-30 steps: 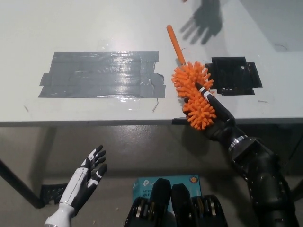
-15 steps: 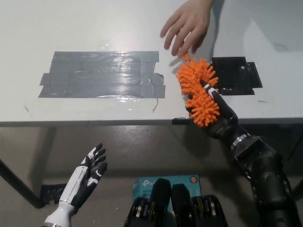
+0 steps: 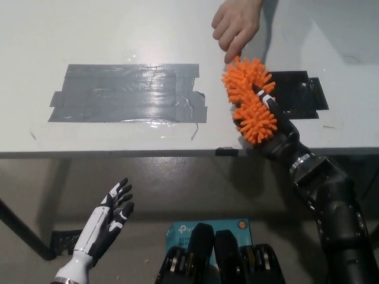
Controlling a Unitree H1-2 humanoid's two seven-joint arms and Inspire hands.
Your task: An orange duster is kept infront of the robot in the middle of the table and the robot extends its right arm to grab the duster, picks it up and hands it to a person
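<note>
The right hand point(image 3: 273, 127) is closed around the duster point(image 3: 250, 99), held above the table's point(image 3: 118, 35) near edge. The duster's fluffy orange head runs from the hand up and away toward the far side, tilted slightly left. Its handle is hidden under a person's hand point(image 3: 237, 25), which touches the top of the head. Most of the black fingers are buried in the fluff. The left hand point(image 3: 109, 222) rests in front of the table's near edge, fingers spread and empty.

The teal box point(image 3: 208, 227) bears print too small to read.
</note>
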